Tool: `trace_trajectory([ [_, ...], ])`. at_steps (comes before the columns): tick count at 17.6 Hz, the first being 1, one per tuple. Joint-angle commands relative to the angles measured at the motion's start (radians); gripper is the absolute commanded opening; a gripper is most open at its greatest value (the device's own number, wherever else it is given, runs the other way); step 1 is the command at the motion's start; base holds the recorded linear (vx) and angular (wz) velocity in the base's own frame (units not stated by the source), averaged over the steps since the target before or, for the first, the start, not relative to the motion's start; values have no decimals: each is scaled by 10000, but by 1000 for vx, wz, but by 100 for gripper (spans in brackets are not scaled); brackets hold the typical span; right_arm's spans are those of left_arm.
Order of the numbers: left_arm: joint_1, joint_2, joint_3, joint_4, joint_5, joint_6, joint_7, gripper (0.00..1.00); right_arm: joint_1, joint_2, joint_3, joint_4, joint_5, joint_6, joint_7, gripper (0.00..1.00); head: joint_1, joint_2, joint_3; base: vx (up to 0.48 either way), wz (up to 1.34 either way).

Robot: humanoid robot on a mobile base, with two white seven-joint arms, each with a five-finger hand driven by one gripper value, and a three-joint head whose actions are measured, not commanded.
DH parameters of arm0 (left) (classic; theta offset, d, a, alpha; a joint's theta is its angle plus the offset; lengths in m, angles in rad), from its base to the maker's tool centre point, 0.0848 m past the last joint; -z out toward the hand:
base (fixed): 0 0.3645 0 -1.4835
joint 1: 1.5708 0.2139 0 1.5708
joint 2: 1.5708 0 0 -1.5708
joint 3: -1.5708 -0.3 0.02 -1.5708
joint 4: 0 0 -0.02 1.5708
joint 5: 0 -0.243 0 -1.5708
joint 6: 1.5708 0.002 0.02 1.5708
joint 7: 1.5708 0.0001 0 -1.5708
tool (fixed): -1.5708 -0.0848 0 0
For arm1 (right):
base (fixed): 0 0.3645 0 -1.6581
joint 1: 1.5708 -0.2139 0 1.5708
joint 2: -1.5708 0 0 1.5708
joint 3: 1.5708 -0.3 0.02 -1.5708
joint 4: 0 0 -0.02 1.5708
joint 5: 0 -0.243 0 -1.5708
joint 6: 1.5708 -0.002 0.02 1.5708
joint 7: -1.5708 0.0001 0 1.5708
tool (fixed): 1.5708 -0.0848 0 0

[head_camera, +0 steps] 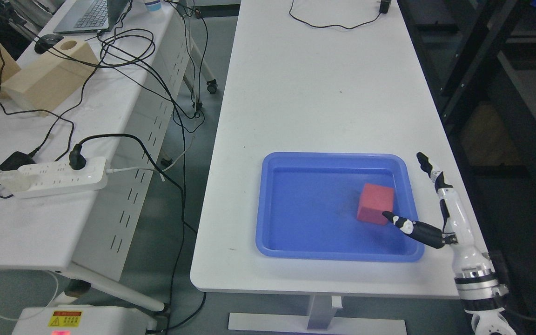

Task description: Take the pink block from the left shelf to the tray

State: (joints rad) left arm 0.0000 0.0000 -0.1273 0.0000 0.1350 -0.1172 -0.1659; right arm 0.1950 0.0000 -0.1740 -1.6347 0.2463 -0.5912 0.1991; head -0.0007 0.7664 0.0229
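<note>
Lab room, two white tables; the main white table ran from near to far, mostly bare. Pink block sat inside the blue tray, right of tray centre, resting flat on the tray floor. A dark shelf was in view, right of the main table.

Right hand came in from the lower right, at the tray's right rim. Fingers were spread and held nothing: the thumb reached over the rim with its tip at the block's near right corner, touching or just off it, couldn't tell which. The other fingers pointed far, outside the tray. Left arm wasn't in view.

Judgement: block looked delivered, the step in hand was release and retreat. To do it well, lift the thumb clear of the block before pulling the arm back, then withdraw up and to the right so nothing drags the block or catches the tray rim.

Around: a black cable lay at the far end of the main table, well apart from the tray. On the left table, a white power strip with a black plug, a wooden block with a round hole, a laptop and tangled cables. None of it was in the hand's way.
</note>
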Motion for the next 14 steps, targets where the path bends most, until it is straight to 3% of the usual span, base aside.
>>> trace_trajectory([
  [1, 199, 174, 0, -175, 0, -9, 3, 100, 13, -175, -575, -5, -3705, 97, -28, 99, 0, 0, 0, -98, -20],
  [5, 199, 174, 0, -175, 0, -9, 3, 100, 13, -175, -622, -5, -3705, 526, -43, 99, 0, 0, 0, -97, -24],
  [11, 199, 174, 0, -175, 0, -9, 3, 100, -33, -175, -591, 10, -3675, 2855, 49, 99, 0, 0, 0, -115, -4],
  [14, 199, 174, 0, -175, 0, -9, 3, 100, -78, -175, -561, 10, -3644, 3440, 49, 99, 0, 0, 0, -121, -11],
])
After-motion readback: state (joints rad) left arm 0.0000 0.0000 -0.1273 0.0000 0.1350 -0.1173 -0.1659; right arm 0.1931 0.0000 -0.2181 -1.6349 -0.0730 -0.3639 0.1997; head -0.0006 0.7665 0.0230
